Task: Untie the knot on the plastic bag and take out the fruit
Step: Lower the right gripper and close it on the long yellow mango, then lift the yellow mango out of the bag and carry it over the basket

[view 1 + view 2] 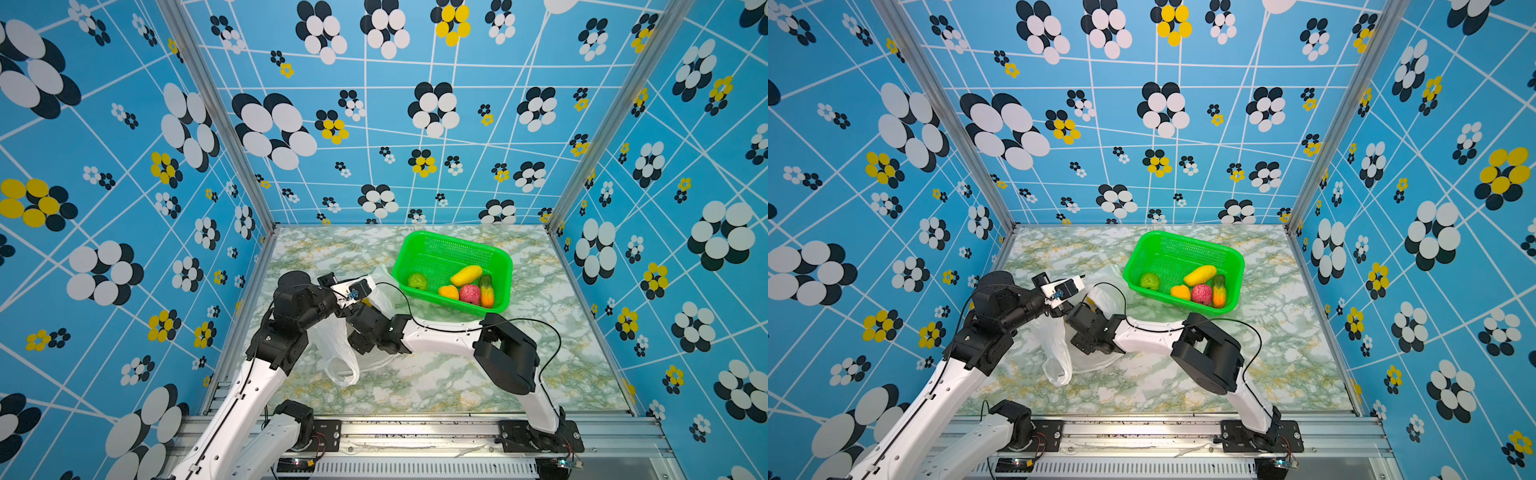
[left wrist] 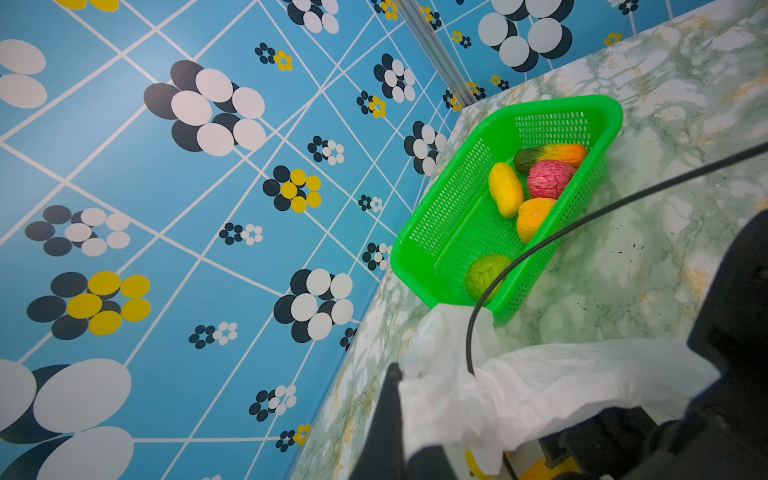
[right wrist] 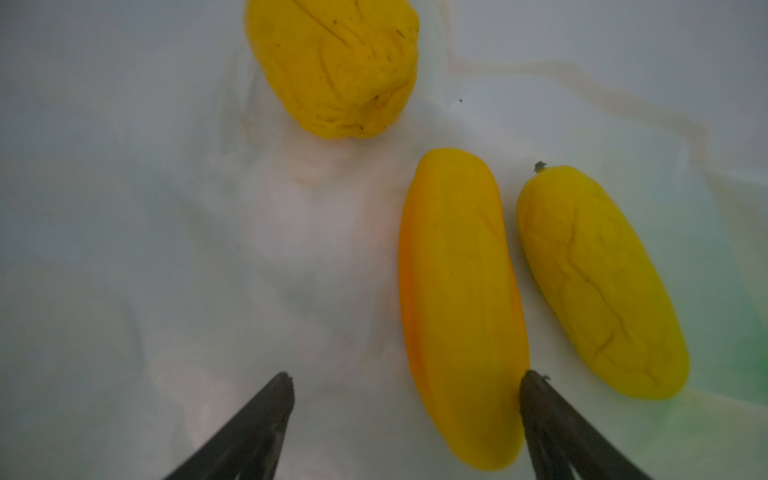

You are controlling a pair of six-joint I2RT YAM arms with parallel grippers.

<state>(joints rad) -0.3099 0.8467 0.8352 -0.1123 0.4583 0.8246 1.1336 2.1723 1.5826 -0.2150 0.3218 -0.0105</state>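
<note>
Plastic bag (image 1: 330, 340), thin, white and crinkled, lies on the near left part of the table (image 1: 415, 386) between my two arms. One loop handle (image 1: 343, 370) lies flat toward the front rail (image 1: 415, 428). My left pincer (image 2: 395, 395) is clamped on a bunched fold of the bag's rim. My right pincer (image 3: 407, 379) is down among the white film with its fingers spread wide, gripping nothing.

My right wrist view best shows the fruit lying in there. There is a stubby crumpled yellow one (image 3: 332, 70) and a smooth orange-tinged long one (image 3: 461, 307), whose near end sits between my spread fingers, close against one of them. A wrinkled yellow long one (image 3: 598, 282) lies just beside that. In both top views my wrists cover most of that spot.

Just beyond the bag stands a green mesh basket (image 1: 453, 239); from my left wrist view the film reaches its near corner. It holds a green round fruit (image 1: 417, 281), a yellow long one (image 1: 466, 275), an orange one (image 1: 449, 292), a pink-red bumpy one (image 1: 470, 294) and a green-orange one (image 1: 486, 291). A black cable (image 2: 582, 220) crosses that wrist view in front of the basket.

The table is marbled green and white with yellow veins. Blue walls (image 1: 124, 174) close it on three sides, crossed by white lines and dotted with flowers of white, black and yellow ovals. Aluminium posts (image 1: 232, 137) stand in the corners.
</note>
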